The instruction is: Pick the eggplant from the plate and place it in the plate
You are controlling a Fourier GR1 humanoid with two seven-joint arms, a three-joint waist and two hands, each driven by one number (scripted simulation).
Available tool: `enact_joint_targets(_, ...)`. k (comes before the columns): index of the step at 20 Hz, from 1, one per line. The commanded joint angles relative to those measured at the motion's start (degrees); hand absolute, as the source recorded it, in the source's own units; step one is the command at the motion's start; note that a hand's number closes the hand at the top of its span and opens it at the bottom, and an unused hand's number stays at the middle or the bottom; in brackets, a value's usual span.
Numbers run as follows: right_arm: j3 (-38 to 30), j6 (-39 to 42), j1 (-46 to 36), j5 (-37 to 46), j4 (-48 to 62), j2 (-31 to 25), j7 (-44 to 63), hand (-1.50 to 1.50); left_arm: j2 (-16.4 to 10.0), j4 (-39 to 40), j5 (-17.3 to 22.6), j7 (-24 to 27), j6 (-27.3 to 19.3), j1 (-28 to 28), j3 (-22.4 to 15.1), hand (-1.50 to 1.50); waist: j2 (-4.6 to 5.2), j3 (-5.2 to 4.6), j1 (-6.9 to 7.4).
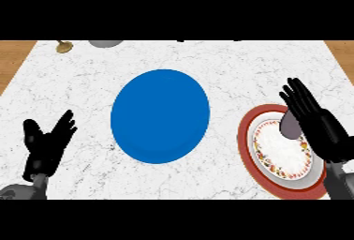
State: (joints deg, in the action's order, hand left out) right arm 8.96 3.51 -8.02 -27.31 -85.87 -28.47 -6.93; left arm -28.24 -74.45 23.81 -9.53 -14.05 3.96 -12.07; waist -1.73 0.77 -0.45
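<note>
While poised above the red-rimmed, flower-patterned round plate near the white marble counter's right edge, black right hand flat, fingers straight and apart, holding nothing. Just beside it on that plate, small dull-purple eggplant: probably light, smooth, slippery, slightly yielding; best wrapped around the middle. Plain blue round plate at centre, path unobstructed. Left hand resting open near the front-left corner. Brass-coloured object and grey bowl along the far edge.

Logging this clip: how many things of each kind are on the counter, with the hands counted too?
Plates: 2, the blue plate and the red-rimmed plate
Eggplant: 1
Hands: 2, the left hand and the right hand
Small items cut off at the far edge: 2, the brass-coloured item and the grey item
Total: 7
</note>
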Motion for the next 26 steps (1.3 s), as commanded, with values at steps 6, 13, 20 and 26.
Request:
enact_joint_targets(6, -20.9, -28.8, -7.3, -7.6, 9.5, 3.5, 11.6, -1.5, -8.4, -5.2, -12.2, 11.8, -2.7, 1.8, -0.1, 0.0, 1.15, -0.78, 1.32)
enact_joint_targets(13, -15.6, -60.5, -9.4, 18.0, 12.9, -2.1, 14.4, -1.5, -5.8, -5.7, -14.2, 16.7, -2.7, -2.5, -3.0, 0.0, 1.63, -1.41, 3.42)
enact_joint_targets(20, 1.6, -69.0, -17.4, 33.0, 12.0, -2.7, 38.9, -1.5, -6.2, -6.1, -14.4, 18.6, -2.8, -4.5, -1.0, 0.0, 1.35, -1.16, 1.3)
enact_joint_targets(26, 8.1, -50.4, -19.4, 34.0, 14.2, -10.2, 59.2, -1.5, -6.0, -7.9, -15.2, 17.2, -3.9, -5.1, -1.5, 0.0, 0.85, -1.33, 0.71)
